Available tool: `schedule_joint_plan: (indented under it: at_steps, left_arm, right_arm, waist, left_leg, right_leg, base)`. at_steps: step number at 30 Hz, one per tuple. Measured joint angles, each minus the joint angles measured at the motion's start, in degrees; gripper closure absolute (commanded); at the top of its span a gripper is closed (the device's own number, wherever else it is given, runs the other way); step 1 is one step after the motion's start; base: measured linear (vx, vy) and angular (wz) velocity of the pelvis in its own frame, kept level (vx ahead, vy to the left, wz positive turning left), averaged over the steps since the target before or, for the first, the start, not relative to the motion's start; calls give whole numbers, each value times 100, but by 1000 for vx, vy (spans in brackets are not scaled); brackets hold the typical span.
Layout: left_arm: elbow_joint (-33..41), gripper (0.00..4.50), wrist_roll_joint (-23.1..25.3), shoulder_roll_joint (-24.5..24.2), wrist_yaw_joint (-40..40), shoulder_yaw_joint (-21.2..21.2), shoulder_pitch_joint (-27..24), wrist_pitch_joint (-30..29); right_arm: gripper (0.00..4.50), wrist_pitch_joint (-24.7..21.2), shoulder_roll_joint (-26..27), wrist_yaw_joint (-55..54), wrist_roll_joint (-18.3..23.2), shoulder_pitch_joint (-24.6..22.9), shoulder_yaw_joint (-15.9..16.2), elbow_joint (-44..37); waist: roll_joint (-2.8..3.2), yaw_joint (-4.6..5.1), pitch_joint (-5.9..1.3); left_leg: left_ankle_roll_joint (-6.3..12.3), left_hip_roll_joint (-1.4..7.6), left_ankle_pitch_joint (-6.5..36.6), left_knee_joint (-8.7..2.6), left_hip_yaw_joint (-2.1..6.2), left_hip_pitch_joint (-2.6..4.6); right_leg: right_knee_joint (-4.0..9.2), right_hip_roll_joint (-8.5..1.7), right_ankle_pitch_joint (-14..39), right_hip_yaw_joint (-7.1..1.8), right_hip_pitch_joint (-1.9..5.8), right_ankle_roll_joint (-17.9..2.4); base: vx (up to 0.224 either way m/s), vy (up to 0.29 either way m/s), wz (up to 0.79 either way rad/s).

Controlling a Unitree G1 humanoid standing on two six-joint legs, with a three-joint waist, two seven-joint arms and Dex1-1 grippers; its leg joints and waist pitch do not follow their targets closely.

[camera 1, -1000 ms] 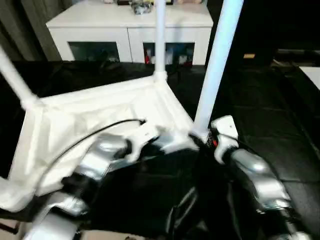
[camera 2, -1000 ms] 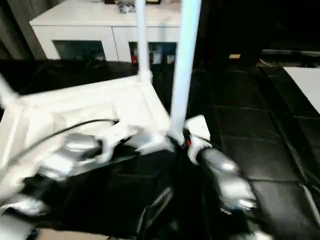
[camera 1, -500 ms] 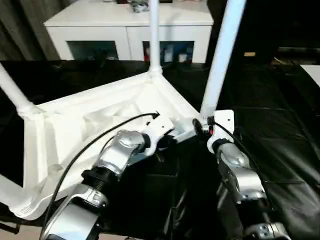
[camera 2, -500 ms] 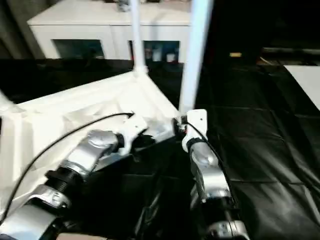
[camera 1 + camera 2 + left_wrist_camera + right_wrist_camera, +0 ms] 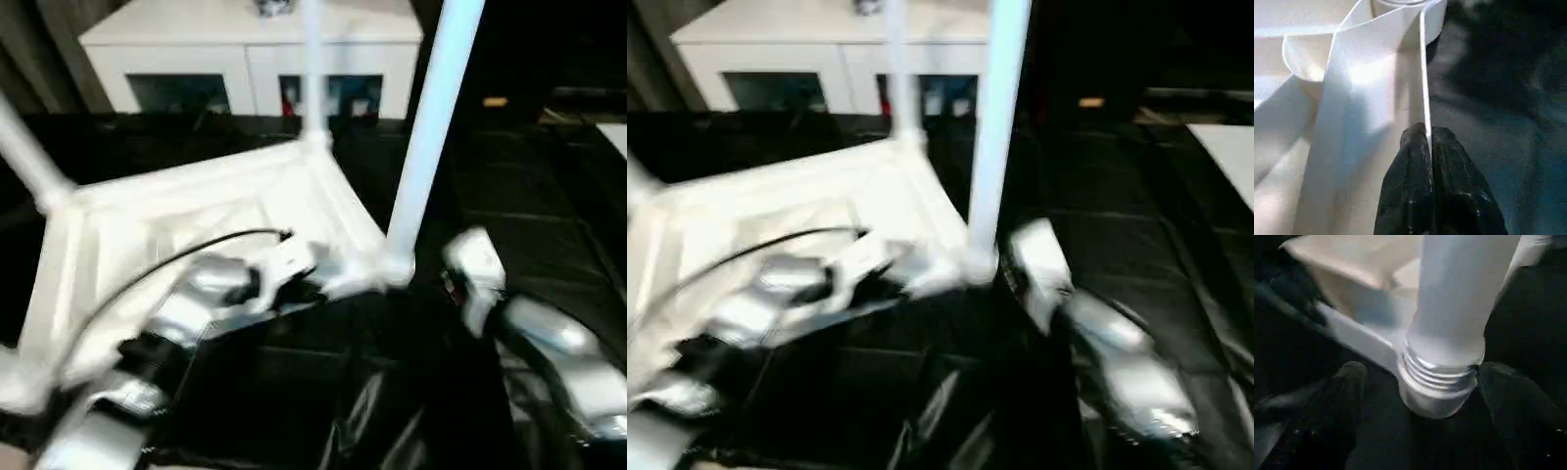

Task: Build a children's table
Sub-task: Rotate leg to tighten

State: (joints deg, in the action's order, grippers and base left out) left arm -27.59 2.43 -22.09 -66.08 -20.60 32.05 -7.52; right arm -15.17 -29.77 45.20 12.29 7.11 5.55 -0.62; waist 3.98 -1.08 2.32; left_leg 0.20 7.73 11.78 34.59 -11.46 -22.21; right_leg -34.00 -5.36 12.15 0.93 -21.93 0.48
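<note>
**Q:** Where is the children's table, and in what orientation?

**A:** The tabletop (image 5: pixel 196 211) lies upside down on the black floor (image 5: pixel 549 196), ribbed underside facing up. Legs stand upright in its corner sockets. The near-right leg (image 5: pixel 431 127) rises beside the right forearm; the far leg (image 5: pixel 313 69) stands at the far corner, and a third leg (image 5: pixel 29 157) leans out at the left corner.

**Q:** What is the state of the left gripper?

**A:** The left gripper (image 5: pixel 1428 139) is closed on the thin rim of the tabletop. In the left wrist view its two black fingers (image 5: pixel 1413 171) are pressed together with the white edge between them, close to the near-right corner socket.

**Q:** And the right gripper?

**A:** The right gripper (image 5: pixel 1420 396) is spread wide. Its fingers (image 5: pixel 1342 401) stand one on each side of the near-right leg's base without touching it. The right wrist view shows exposed screw thread (image 5: pixel 1440 369) on the leg just above the socket (image 5: pixel 1435 399).

**Q:** What else surrounds the work area?

**A:** A white cabinet (image 5: pixel 245 49) with glass-fronted compartments stands behind the table, well apart from it. A black cable (image 5: pixel 186 250) arcs over the left forearm and crosses in front of the tabletop. The left silver forearm covers part of the tabletop's near edge in the head views.
</note>
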Motion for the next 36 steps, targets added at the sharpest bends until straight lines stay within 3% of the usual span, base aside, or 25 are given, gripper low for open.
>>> schedule_joint_plan:
  at_steps: [6,20,29,36]
  left_arm:
    - [317,450,-147,-189,-547,-188,-106,-101]
    - [317,450,-153,-215,-596,-188,-108,-89]
    - [307,450,-154,-228,-606,-193,-107,-77]
    - [296,450,-153,-243,-600,-191,-111,-85]
  right_arm:
    - [65,-5,-34,289,72,111,130,-33]
    - [92,14,-8,542,53,314,286,320]
    - [161,-48,-97,773,70,314,290,320]
    - [185,-42,-37,707,44,346,316,401]
  waist:
    - [-5,-89,3]
    - [-14,-85,6]
    - [-14,-85,6]
    - [-23,-86,0]
  left_leg:
    - [-29,0,15,10,-13,5]
    - [-1,1,-1,26,-13,4]
    - [-1,2,-2,30,-13,4]
    - [-1,4,-2,36,-13,6]
  right_leg:
    - [-4,-5,-4,-6,8,-12]
    - [-14,-6,-7,-7,9,-17]
    - [-18,-6,-7,-6,9,-17]
    - [-24,-5,-7,-6,12,-17]
  base:
    - [0,0,0]
    - [0,0,0]
    - [0,0,0]
    - [0,0,0]
